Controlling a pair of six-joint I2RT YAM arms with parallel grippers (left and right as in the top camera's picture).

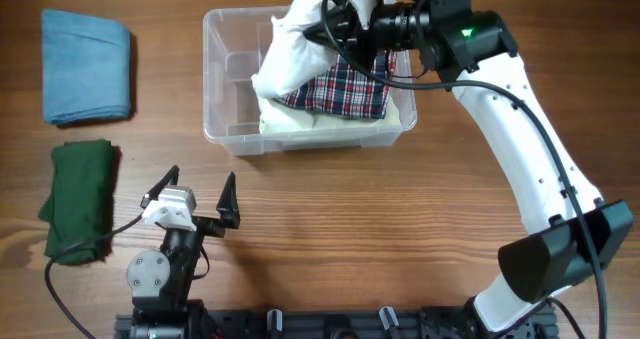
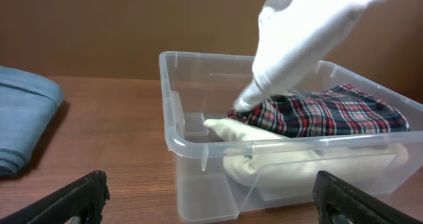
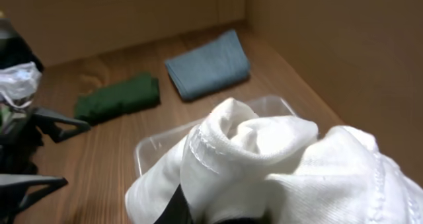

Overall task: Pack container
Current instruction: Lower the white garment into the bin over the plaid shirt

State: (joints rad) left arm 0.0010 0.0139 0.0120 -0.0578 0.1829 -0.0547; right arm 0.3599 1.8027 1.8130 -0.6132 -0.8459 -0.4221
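Right gripper (image 1: 338, 19), raised nearest the overhead camera, is pinched tight on a bunched white cloth (image 1: 295, 49). It hangs above the far rim of the container (image 1: 215, 79), and the cloth drapes down into the bin's middle. One container sits on the table (image 1: 400, 229). Inside it lie two folded cloths: a plaid one (image 1: 340, 89) on top of a cream one (image 1: 330, 127). Two more folded cloths lie on the table well apart from the bin, toward the picture's left: a blue one (image 1: 87, 66) and, nearer the robot, a green one (image 1: 80, 199). That makes five cloths in all. The left gripper (image 1: 203, 176) hovers above the table near its front edge, near the green cloth, fingers spread wide and empty.

Left wrist view: two dark fingers stand far apart at the bottom corners with nothing between them. The container lies straight ahead, near them but not touching. The white cloth hangs into it from above, its lower end touching the plaid cloth. The blue cloth shows at the picture's left edge.

Right wrist view: white cloth fills the foreground, gathered around a dark finger at the bottom. Part of the container's rim shows just below and behind the cloth. The blue and green cloths lie side by side on the table beyond it.
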